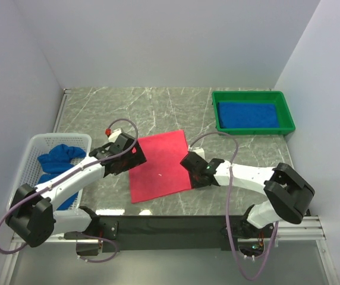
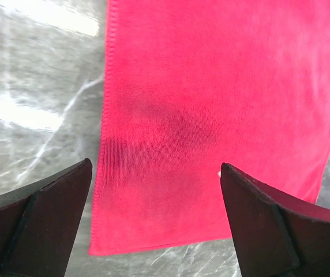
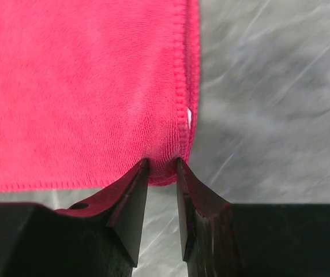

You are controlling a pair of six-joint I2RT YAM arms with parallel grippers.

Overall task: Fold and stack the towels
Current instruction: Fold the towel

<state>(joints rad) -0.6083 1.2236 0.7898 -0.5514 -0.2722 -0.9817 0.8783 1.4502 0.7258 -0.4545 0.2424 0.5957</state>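
Grey marble-patterned table (image 1: 158, 110) fills the floor of a plain white booth, with bare walls (image 1: 158, 41) on three sides and a black strip (image 1: 170, 225) along the near edge. A red towel (image 1: 160, 167) lies flat in the middle of it.

On the towel's hem near the right gripper sits a small white tag (image 3: 188, 117), too small to read.

The left gripper (image 2: 154, 167) hangs over the towel's left edge with its jaws wide apart, holding nothing. The right gripper (image 3: 162, 164) has its jaws nearly together, pinching a hemmed corner on the towel's right side.

At the far right a green tray (image 1: 250, 95) holds a flat blue towel (image 1: 248, 115). At the left a white basket (image 1: 60, 137) holds a crumpled blue towel (image 1: 57, 160).
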